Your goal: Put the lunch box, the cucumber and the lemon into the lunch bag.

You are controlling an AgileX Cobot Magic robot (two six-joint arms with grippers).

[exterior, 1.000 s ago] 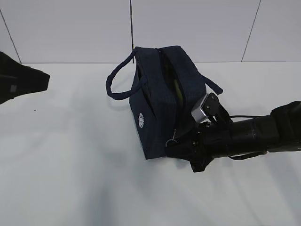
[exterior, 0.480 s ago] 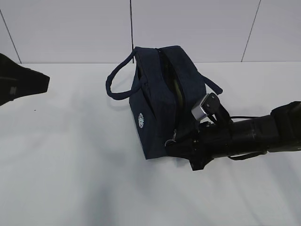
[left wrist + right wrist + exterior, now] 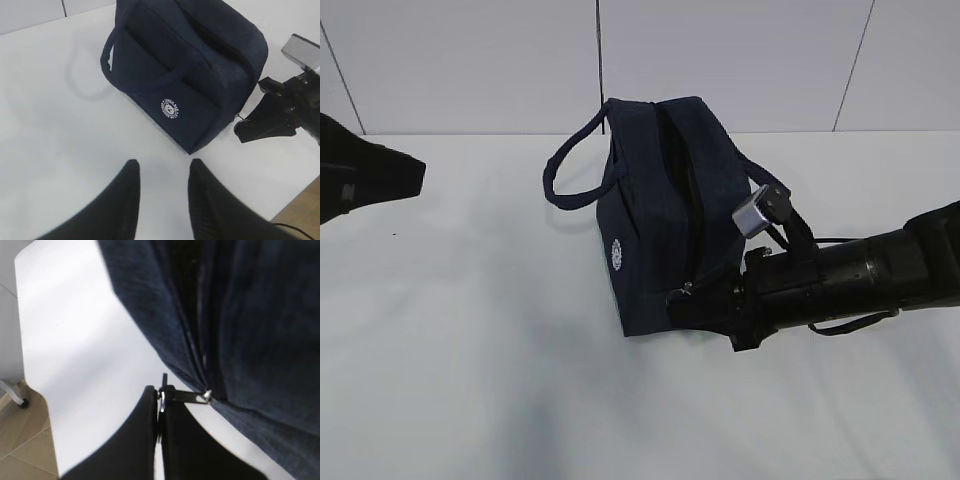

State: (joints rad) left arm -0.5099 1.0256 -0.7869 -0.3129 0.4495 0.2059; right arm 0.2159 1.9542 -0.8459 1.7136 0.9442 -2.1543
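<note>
- lunch bag (image 3: 665, 215) stands upright on the white table (image 3: 470, 380), about mid-table, just left of the right arm (image 3: 860, 275)
- navy fabric, round white logo (image 3: 617, 254) on the side panel facing the exterior camera; same logo (image 3: 171, 109) in the left wrist view
- one loop handle (image 3: 565, 175) sticks out to the left, the other handle (image 3: 770, 180) drops over the far right side
- top zipper seam (image 3: 682, 170) runs front to back; it shows as a dark line in the exterior view, can't tell how far it's parted
- right gripper (image 3: 688, 300) sits at the bag's near lower corner, touching it
- right wrist view: right gripper's fingers (image 3: 145, 435) pressed together, pinching the metal zipper pull (image 3: 182, 396), which sticks out from the seam end at the corner
- pull link runs straight from the slider to the fingertips
- left gripper (image 3: 162, 172) is off the bag, hovering over bare table in front of the logo side; jaws spread apart, nothing between them
- exterior view shows the left arm (image 3: 365, 178) only at the far left edge, well apart from the bag
- lunch box, cucumber, lemon: none visible in any view, can't tell where they are
- right arm's wrist camera (image 3: 760, 212) sits beside the bag's right side, near the drooping handle
</note>
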